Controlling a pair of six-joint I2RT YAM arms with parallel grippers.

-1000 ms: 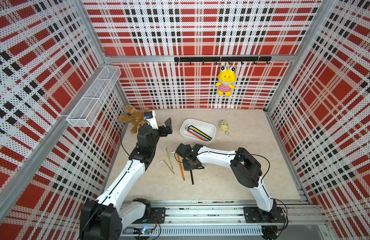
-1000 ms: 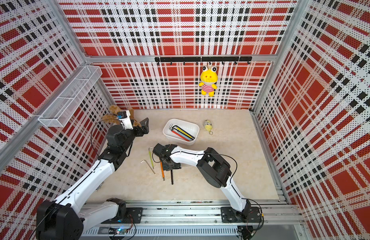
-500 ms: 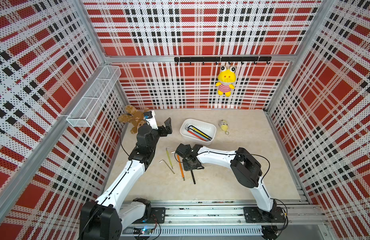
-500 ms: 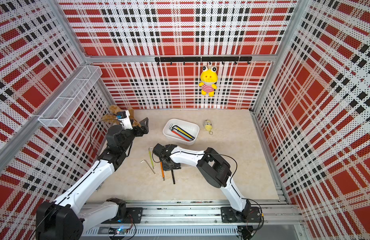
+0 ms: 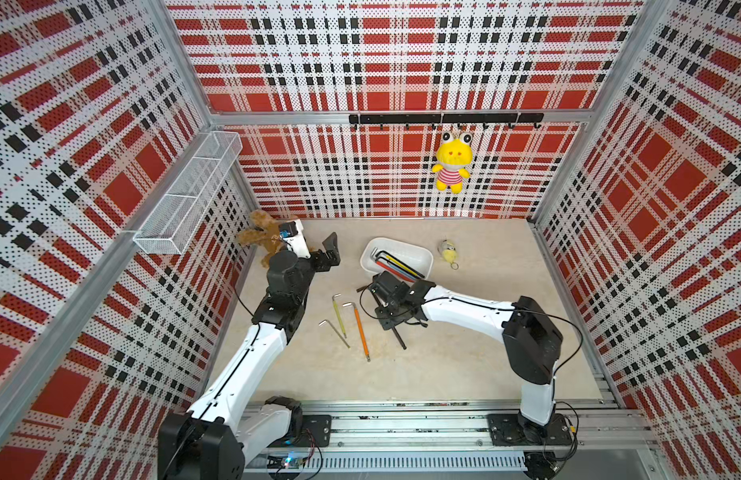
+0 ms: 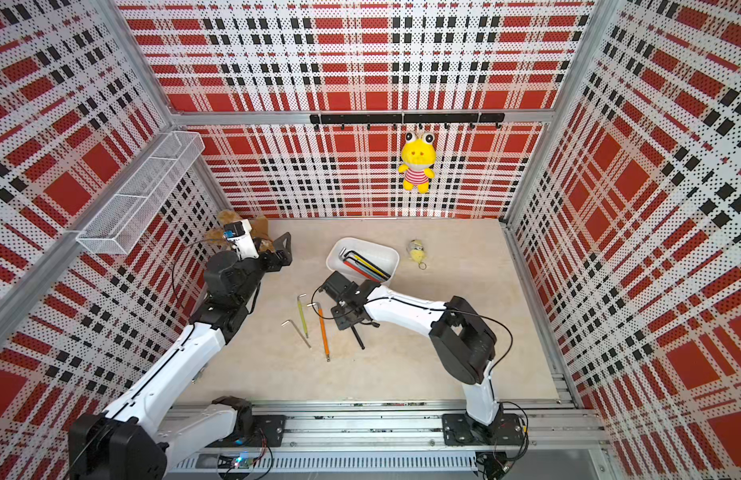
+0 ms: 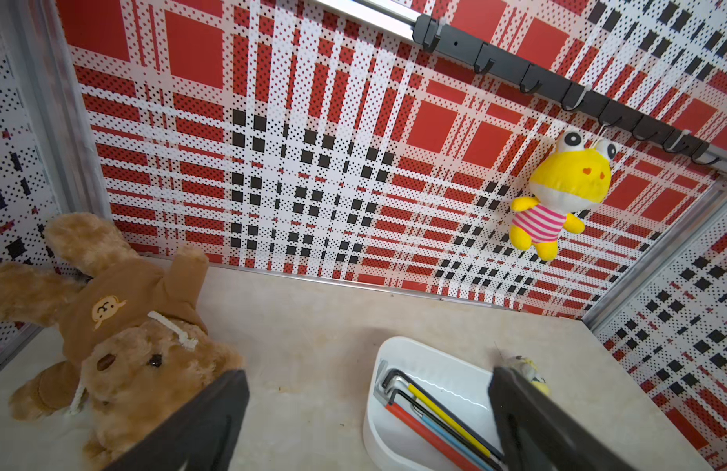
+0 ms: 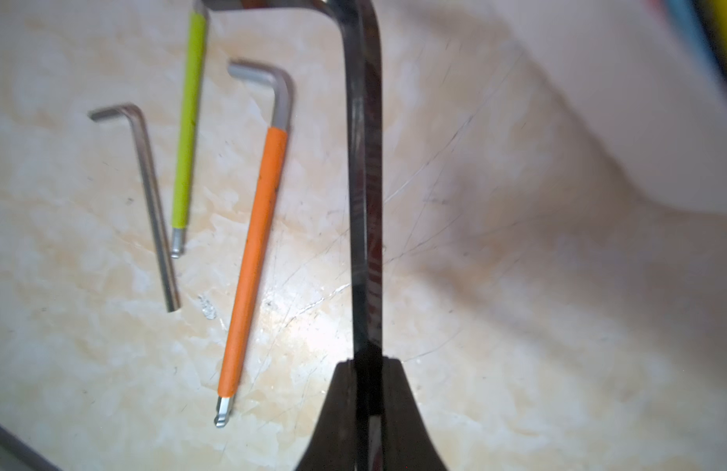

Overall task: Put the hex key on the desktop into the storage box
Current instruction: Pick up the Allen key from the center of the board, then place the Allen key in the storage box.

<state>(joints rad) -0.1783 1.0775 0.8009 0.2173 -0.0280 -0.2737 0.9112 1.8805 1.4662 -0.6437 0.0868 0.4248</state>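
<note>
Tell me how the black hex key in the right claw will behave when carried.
The black hex key is probably stiff: its dark shaft runs straight. Being glossy, it may slip or pivot in the right claw, which pinches one short stretch.

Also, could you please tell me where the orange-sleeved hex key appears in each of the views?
Top view: the orange hex key lies on the desktop, mid-picture.
Top view: likewise mid-picture.
Left wrist: not in it.
Right wrist: between the yellow-green hex key and the black hex key that the right claw grips.
Landmark: the yellow-green hex key lying alongside it, in both top views too.
</note>
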